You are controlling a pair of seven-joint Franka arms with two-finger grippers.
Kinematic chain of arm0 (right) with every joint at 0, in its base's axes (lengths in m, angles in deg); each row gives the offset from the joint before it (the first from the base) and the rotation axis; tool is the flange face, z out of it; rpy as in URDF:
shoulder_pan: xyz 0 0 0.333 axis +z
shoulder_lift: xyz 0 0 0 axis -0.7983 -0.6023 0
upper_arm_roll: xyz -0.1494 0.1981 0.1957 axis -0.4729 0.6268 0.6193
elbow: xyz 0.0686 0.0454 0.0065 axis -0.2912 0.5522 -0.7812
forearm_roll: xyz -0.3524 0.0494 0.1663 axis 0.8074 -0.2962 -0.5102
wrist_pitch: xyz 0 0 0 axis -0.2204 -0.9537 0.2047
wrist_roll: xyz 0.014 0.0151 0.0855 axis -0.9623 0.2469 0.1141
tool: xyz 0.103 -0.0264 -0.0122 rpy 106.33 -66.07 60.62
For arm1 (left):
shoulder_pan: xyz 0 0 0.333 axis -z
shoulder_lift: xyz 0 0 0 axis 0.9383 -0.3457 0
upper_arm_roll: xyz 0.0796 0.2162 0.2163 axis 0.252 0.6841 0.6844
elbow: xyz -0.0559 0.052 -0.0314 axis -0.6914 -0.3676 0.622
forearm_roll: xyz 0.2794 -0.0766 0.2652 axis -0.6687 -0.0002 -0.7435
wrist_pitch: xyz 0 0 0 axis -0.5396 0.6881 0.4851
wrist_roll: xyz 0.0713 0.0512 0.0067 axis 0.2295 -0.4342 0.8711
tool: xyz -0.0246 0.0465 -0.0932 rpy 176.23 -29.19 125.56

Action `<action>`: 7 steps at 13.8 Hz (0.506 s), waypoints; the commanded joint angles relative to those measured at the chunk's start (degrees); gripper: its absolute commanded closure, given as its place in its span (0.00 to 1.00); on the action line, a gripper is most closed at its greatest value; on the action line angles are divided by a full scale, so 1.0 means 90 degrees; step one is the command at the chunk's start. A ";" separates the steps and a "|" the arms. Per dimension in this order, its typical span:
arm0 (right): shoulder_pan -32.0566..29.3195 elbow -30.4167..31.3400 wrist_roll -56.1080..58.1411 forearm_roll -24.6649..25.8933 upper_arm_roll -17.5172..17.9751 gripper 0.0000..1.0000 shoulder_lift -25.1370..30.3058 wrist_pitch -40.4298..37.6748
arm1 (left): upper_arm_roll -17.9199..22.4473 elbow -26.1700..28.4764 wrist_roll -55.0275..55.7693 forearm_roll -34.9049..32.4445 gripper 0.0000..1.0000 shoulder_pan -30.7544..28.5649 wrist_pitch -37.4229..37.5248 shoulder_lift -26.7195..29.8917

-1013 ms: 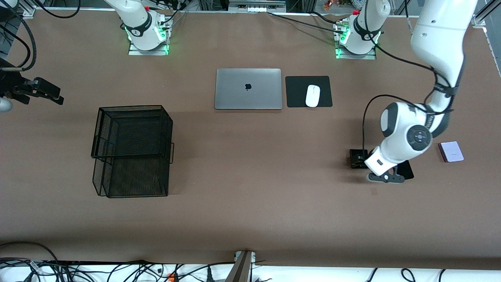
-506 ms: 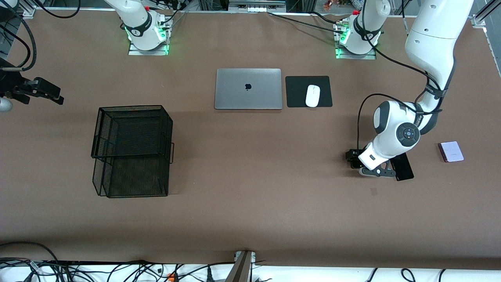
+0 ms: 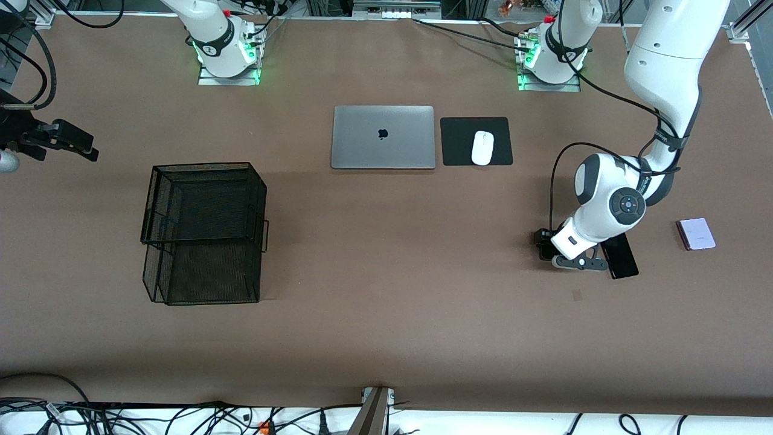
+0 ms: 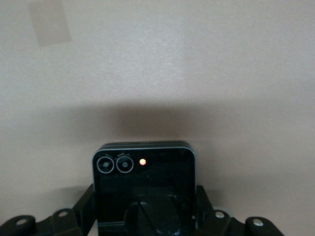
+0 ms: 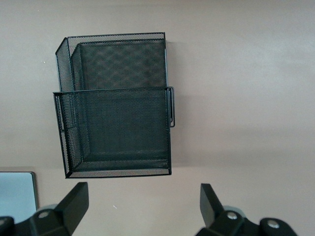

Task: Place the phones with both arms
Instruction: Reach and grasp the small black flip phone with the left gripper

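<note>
The small folded black phone lies flat on the surface toward the left arm's end, with the left gripper down on it and pinching its two sides, a grip that judging by the task prepares a lift toward the black mesh tray. Just beside it lies the long slim black phone, partly under the arm, and the lilac-white phone sits well apart, both untouched. The right gripper waits spread wide over the surface near the tray. Only the left wrist view shows the pinch and the phone's camera lenses; the front view hides it under the wrist.
</note>
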 commanded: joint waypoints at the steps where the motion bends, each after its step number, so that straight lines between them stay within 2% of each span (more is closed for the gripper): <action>1: 0.0002 0.0085 -0.0063 -0.0006 -0.0007 0.00 0.0121 -0.0038 | -0.0199 -0.0651 0.0032 0.0119 0.74 0.0066 0.1104 0.0186; 3: 0.0002 0.0095 -0.0063 -0.0006 -0.0007 0.00 0.0121 -0.0038 | -0.0492 -0.1578 0.0091 0.0159 0.74 0.0095 0.2238 0.0157; 7: 0.0002 0.0085 -0.0063 -0.0006 -0.0007 0.00 0.0101 -0.0019 | -0.1457 -0.2704 0.0976 0.0353 0.73 0.0250 0.2457 -0.0505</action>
